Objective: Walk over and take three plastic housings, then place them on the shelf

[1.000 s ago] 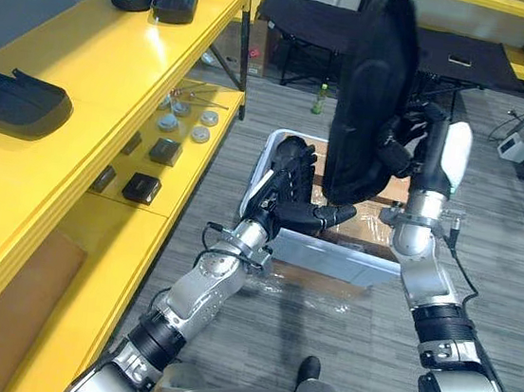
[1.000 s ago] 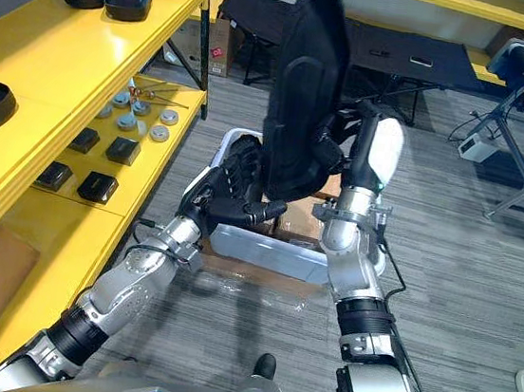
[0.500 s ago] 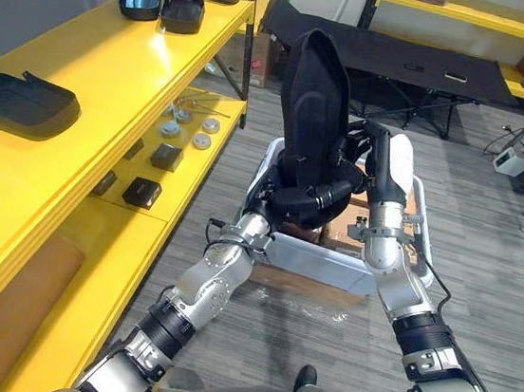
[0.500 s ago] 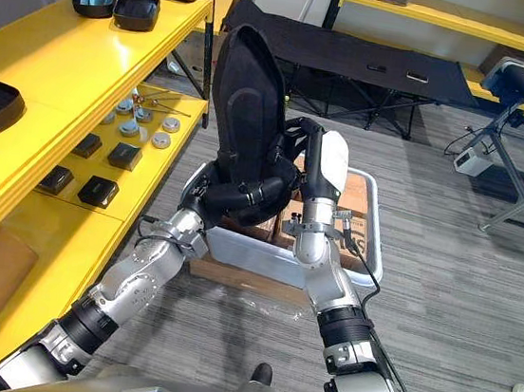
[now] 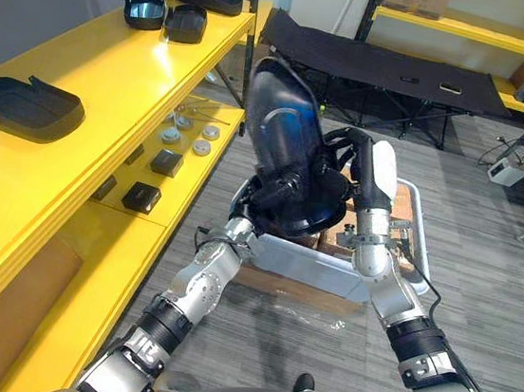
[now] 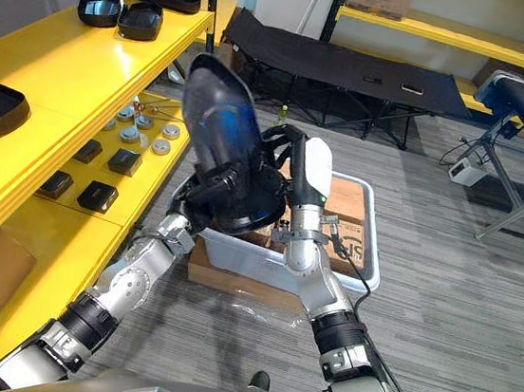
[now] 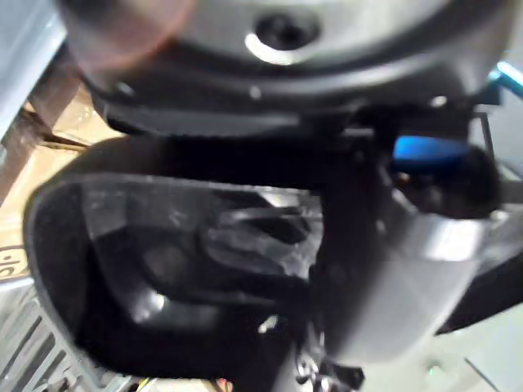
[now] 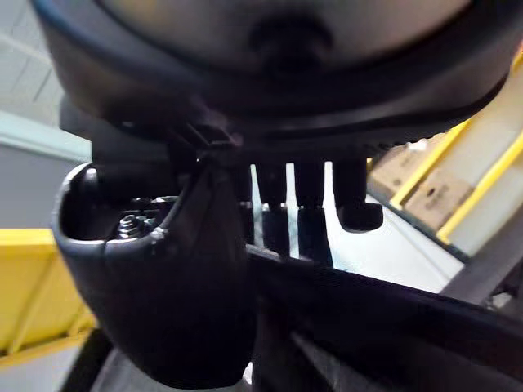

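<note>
Housing (image 5: 284, 132) held over bin (image 5: 315, 271), carry step: left hand (image 5: 280, 203) curled under base, right hand (image 5: 379, 177) pinching rim. Next: swing to shelf (image 5: 96, 70) at 9 o'clock, set down.

Left robot hand (image 5: 263, 201) mostly hidden behind housing (image 5: 285, 127).

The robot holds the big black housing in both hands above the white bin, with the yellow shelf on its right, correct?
No: the yellow shelf stands on its left, as the left eye view shows. Both the left hand and right hand do hold the black housing above the white bin.
</note>
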